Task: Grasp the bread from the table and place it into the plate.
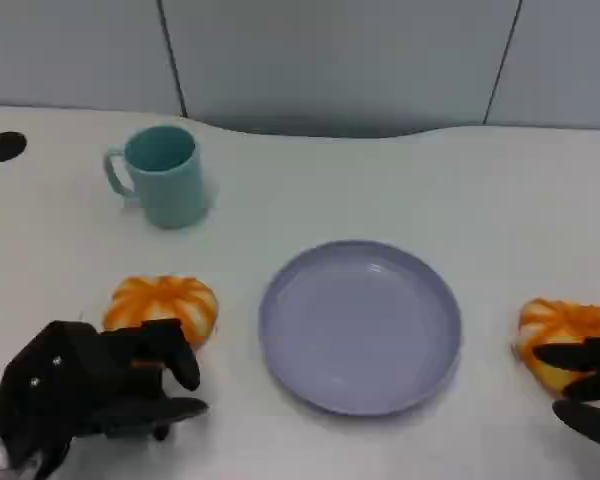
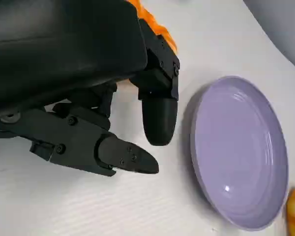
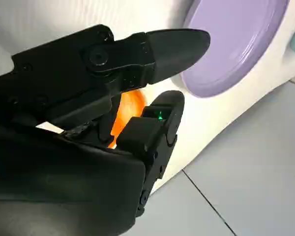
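You saw the right bread (image 1: 565, 335) half hidden by your right hand (image 1: 592, 395), grasp unclear; left hand (image 1: 90, 390) released beside the left bread (image 1: 162, 305), a cup (image 1: 163, 176) beyond the plate (image 1: 360, 325).

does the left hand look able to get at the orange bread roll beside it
Probably yes: the left hand sits right beside the orange striped bread roll, with nothing between them.

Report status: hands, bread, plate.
Left hand nearly closed beside left bread, no grip. Right hand open at right bread. Purple plate empty between them. Teal mug clear of path.
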